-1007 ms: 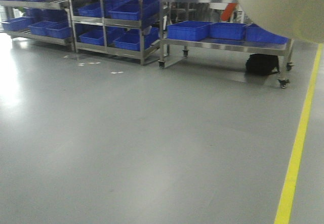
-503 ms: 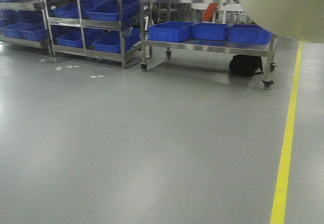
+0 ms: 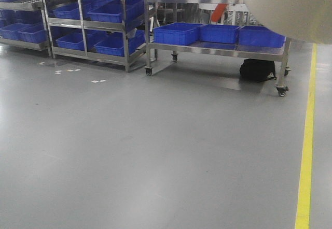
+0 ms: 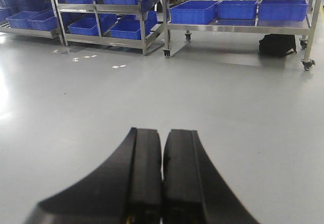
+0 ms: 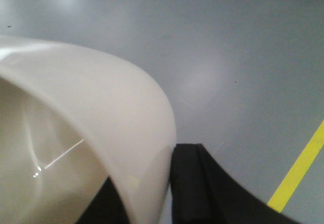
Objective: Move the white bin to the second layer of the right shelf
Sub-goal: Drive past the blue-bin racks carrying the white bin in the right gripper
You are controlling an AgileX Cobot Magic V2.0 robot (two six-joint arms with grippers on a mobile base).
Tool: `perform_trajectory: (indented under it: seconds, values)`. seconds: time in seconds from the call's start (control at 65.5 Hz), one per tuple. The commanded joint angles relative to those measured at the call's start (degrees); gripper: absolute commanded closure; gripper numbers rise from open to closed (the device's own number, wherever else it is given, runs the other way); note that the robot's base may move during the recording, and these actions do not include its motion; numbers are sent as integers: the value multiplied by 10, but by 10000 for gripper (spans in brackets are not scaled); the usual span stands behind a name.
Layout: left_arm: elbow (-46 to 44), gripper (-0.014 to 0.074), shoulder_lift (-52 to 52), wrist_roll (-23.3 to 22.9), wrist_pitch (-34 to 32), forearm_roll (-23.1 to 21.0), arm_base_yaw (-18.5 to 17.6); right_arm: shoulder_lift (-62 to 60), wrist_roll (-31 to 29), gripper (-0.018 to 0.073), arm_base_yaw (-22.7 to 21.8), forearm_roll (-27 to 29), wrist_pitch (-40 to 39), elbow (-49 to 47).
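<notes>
White bin (image 3: pixel 290 6): held up off the floor at the near right. It fills the top right corner of the front view, blurred from closeness, and is well apart from the far racks.
Bin look: smooth, glossy cream-white plastic in one even tone. The wrist view (image 5: pixel 76 107) shows a thick rounded rim and a curved wall, with a bright glint line inside the hollow.
Right gripper (image 5: pixel 157 176): black fingers (image 5: pixel 195 188) clamp the bin's rim, one outside the wall and a dark part showing on the inner side. The jaws are closed on the wall.
Left gripper (image 4: pixel 163 138): two black fingers are pressed together with only a hairline seam and nothing between them. It points out over bare floor.
Floor (image 3: pixel 155 151): grey and slightly shiny, with soft light patches.
Yellow line (image 3: pixel 307 151): painted stripe running near to far along the right edge, also seen in the right wrist view beneath the bin.
Floor marks (image 3: pixel 98 81): small white flecks in front of the racks, too small to read.
Steel racks (image 3: pixel 124 42): far left, multi-tier with sloping tiers.
Blue crates (image 3: pixel 176 33): rectangular, several on the rack tiers and three in a row on the cart's lower deck.
Steel cart (image 3: pixel 218 48): far centre-right, on castors.
Black bag (image 3: pixel 257 69): on the floor under the cart, right end.
Orange-red item (image 3: pixel 219 12): behind the cart; kind cannot be told.
</notes>
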Motion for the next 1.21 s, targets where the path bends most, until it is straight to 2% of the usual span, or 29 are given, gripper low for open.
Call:
perform_trajectory:
  seconds: [0.0, 1.19]
  values:
    - [21, 512, -2, -2, -49, 0, -2, -4, -1, 503, -4, 3, -58, -17]
    - [21, 512, -2, -2, -49, 0, -2, -4, -1, 503, -4, 3, -58, -17]
